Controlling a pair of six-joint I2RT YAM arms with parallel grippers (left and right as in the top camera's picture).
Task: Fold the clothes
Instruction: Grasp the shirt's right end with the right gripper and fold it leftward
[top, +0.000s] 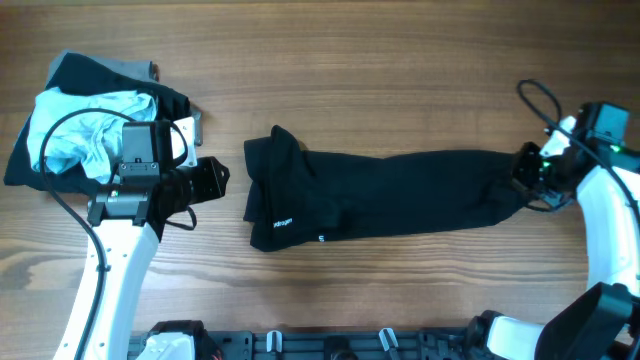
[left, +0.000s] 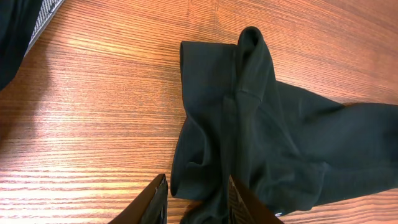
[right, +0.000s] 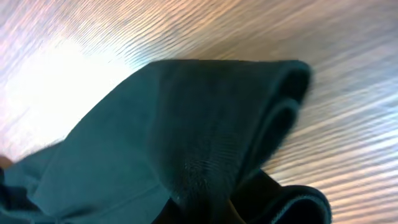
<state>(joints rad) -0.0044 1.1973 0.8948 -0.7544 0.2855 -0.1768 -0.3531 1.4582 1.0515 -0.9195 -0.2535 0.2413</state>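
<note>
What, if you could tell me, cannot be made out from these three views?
- Right wrist view: the blurred black garment fills much of the frame and hides the fingers of the right gripper.
- Overhead: the white print is too small to read.
- Overhead: the left arm covers part of the pile of clothes; garment count unclear.
- Left wrist view: the left gripper is cut off by the bottom edge; contact with fabric unclear.

Matt black cloth garment lies soft and creased on a smooth, grained wood table with slight sheen.
</note>
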